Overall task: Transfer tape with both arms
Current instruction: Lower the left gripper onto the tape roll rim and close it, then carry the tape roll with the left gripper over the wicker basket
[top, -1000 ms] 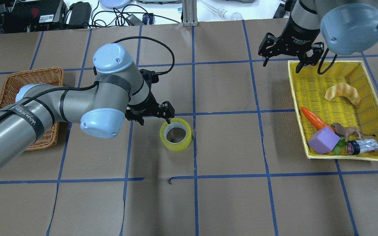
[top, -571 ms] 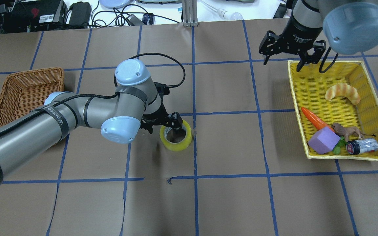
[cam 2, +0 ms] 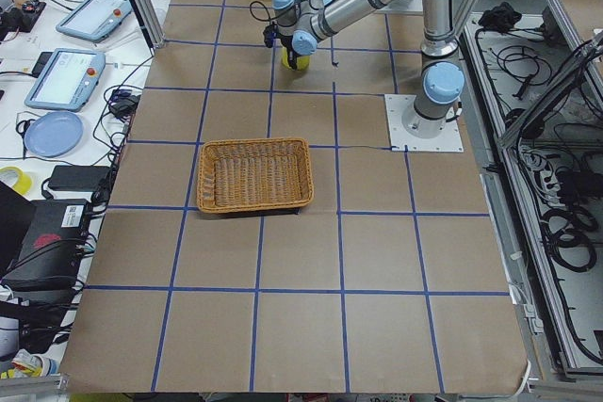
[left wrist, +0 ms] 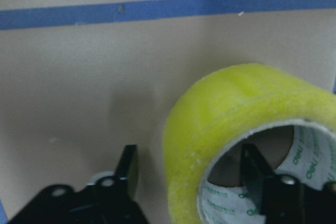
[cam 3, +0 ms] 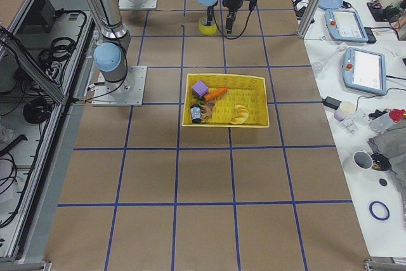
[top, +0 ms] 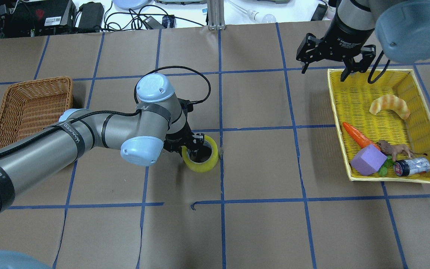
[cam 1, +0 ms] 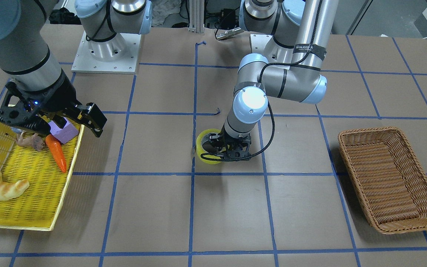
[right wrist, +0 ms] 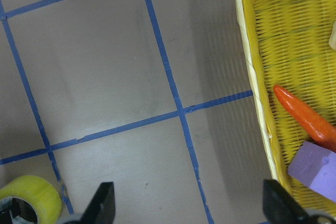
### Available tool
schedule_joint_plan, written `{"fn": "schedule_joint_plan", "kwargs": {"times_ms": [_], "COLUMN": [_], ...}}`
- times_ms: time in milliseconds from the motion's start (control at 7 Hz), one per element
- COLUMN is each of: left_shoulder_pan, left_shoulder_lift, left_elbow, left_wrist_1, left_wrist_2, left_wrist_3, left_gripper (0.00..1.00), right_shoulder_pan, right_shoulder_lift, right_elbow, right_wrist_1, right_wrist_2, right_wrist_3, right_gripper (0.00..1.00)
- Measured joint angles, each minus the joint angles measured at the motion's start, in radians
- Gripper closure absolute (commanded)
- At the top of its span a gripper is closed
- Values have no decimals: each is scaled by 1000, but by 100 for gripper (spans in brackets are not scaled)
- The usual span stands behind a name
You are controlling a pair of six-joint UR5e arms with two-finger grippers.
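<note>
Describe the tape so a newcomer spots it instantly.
On the brown paper table, look midway between the brown wicker basket and the yellow woven tray. The glossy yellow-green tape ring lies flat, alone on the paper, jaws of the left gripper straddling its wall.

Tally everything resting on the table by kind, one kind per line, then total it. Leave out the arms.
Baskets: 2 (yellow basket, wicker basket)
Tape roll: 1
Croissant: 1
Carrot: 1
Purple block: 1
Toy lion: 1
Can: 1
Green piece, partly hidden: 1
Total: 9
</note>
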Motion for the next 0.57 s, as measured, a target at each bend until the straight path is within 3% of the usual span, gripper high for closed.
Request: {"fn": "schedule_joint_plan", "kwargs": {"times_ms": [429,571], "left_shoulder_pan": [70,117], "left_shoulder_lift": [58,84], "left_elbow": [29,68], "left_wrist_1": [-25,-86], "left_wrist_2": [7,8], "left_wrist_3": [51,97], "left_gripper": [100,100], "right_shoulder_pan": [-2,-2], "right_shoulder_lift": [-19,-20], "right_elbow": [4,4], "right_wrist_1": [61,89], "right_wrist_2": [0,-2], "right_wrist_3": [-1,0], "right_gripper": [0,0]}}
